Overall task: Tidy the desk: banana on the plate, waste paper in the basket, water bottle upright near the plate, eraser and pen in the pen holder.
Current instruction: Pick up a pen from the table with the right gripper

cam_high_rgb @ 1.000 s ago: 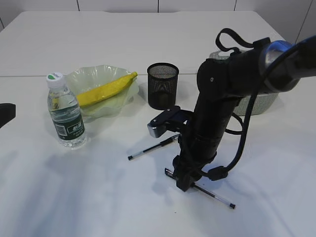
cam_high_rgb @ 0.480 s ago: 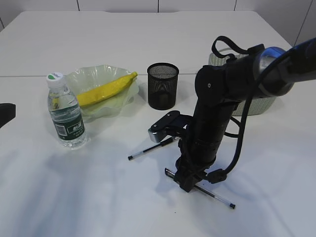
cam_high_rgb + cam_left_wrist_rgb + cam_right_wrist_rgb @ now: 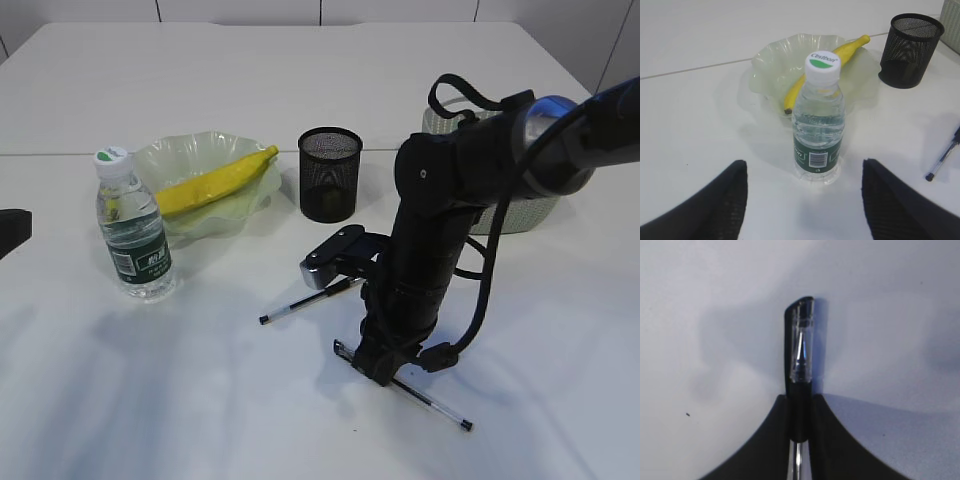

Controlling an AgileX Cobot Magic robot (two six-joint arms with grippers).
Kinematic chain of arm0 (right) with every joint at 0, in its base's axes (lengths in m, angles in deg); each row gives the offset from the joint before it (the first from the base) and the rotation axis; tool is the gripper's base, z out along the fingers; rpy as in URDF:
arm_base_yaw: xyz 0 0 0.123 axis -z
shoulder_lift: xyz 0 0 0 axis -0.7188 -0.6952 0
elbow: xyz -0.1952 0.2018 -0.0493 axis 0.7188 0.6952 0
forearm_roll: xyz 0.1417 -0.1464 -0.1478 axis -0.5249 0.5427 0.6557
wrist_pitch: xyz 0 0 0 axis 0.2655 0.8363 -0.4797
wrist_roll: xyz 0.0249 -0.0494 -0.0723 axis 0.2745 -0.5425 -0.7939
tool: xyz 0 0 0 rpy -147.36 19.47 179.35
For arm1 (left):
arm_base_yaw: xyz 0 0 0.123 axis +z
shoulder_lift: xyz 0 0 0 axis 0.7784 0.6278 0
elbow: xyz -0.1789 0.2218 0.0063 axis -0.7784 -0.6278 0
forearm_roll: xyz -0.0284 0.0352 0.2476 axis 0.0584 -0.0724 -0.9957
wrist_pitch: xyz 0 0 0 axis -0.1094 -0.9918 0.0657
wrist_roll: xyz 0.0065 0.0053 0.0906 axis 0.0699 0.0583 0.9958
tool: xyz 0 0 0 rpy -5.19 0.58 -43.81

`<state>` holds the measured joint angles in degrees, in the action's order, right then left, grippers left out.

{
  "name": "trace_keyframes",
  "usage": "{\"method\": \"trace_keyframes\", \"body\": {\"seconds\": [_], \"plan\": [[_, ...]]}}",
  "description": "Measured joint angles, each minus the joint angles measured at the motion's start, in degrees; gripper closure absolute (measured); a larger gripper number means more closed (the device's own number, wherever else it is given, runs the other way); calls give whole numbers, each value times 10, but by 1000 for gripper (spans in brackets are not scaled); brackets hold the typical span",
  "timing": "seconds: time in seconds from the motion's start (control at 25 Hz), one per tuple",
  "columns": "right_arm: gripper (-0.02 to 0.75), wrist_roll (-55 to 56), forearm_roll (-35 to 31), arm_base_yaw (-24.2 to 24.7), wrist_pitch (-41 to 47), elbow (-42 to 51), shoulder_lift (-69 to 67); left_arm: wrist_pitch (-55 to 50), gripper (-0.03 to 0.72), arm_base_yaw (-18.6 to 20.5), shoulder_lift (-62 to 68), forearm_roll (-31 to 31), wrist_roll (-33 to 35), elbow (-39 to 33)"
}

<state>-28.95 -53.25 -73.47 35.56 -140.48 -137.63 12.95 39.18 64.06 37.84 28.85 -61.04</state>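
My right gripper [image 3: 372, 366] points down at the table and is shut on the cap end of a clear pen [image 3: 432, 404]. In the right wrist view the pen [image 3: 802, 345] sticks out past my closed fingertips [image 3: 801, 400]. A second pen [image 3: 300, 302] lies left of the arm. The black mesh pen holder [image 3: 329, 172] stands behind it. The banana [image 3: 215, 180] lies on the green plate [image 3: 170, 155]. The water bottle [image 3: 133, 225] stands upright beside the plate. My left gripper [image 3: 802, 200] is open and empty in front of the bottle [image 3: 818, 120]. The eraser and waste paper are not visible.
The basket [image 3: 525, 212] stands at the right, partly behind my right arm. The left wrist view shows the plate [image 3: 770, 55], banana [image 3: 796, 89], pen holder [image 3: 910, 50] and the second pen's tip [image 3: 942, 160].
The right arm has shifted slightly and the held pen's free end has swung a little toward the table's front. Everything else is unmoved.
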Motion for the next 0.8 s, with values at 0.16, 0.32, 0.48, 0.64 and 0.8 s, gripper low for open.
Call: {"method": "trace_keyframes", "body": {"seconds": [0.16, 0.32, 0.48, 0.64, 0.8], "plan": [[688, 0, 0, 0, 1, 0, 0, 0, 181, 0, 0, 0, 0, 0], [689, 0, 0, 0, 6, 0, 0, 0, 181, 0, 0, 0, 0, 0], [689, 0, 0, 0, 12, 0, 4, 0, 181, 0, 0, 0, 0, 0], [689, 0, 0, 0, 13, 0, 36, 0, 181, 0, 0, 0, 0, 0], [689, 0, -2, 0, 14, 0, 75, 0, 181, 0, 0, 0, 0, 0]]}}
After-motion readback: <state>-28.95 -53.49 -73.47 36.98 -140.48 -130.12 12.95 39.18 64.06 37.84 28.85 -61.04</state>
